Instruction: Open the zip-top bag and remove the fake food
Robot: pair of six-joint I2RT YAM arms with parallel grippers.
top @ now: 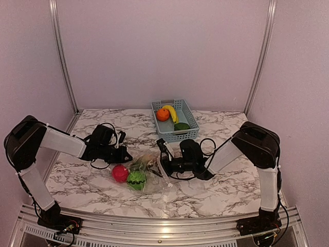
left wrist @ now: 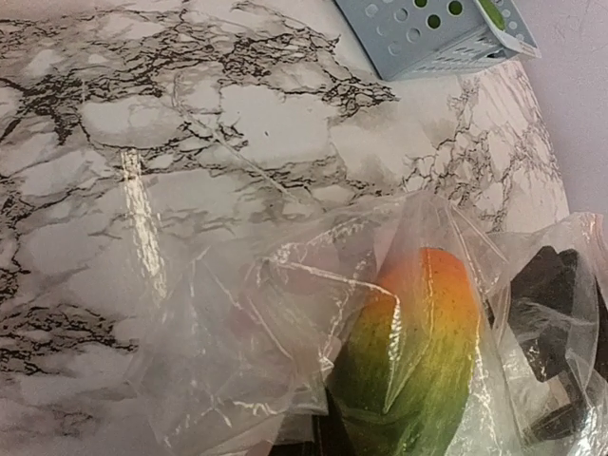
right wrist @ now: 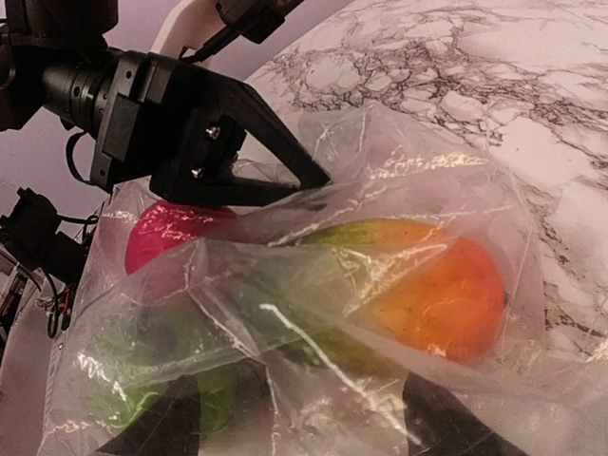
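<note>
The clear crinkly zip-top bag [top: 149,175] lies on the marble table between my grippers. Inside it are a pink-red round fruit [top: 120,173], a green striped ball [top: 136,179] and an orange-to-green fruit [left wrist: 418,351], which also shows in the right wrist view [right wrist: 427,285]. My left gripper [top: 125,155] is shut on the bag's left edge; in its own view plastic covers the jaws [left wrist: 318,439]. My right gripper [top: 164,167] is open, its fingers wide apart with bag plastic bunched between them [right wrist: 304,427]. An orange ball [top: 162,114], a yellow banana [top: 171,112] and a dark green vegetable [top: 181,126] lie in the basket.
The light blue lattice basket [top: 191,117] stands at the back centre of the table, just behind my right gripper. Black cables loop beside both wrists. Pale walls with metal posts close the back and sides.
</note>
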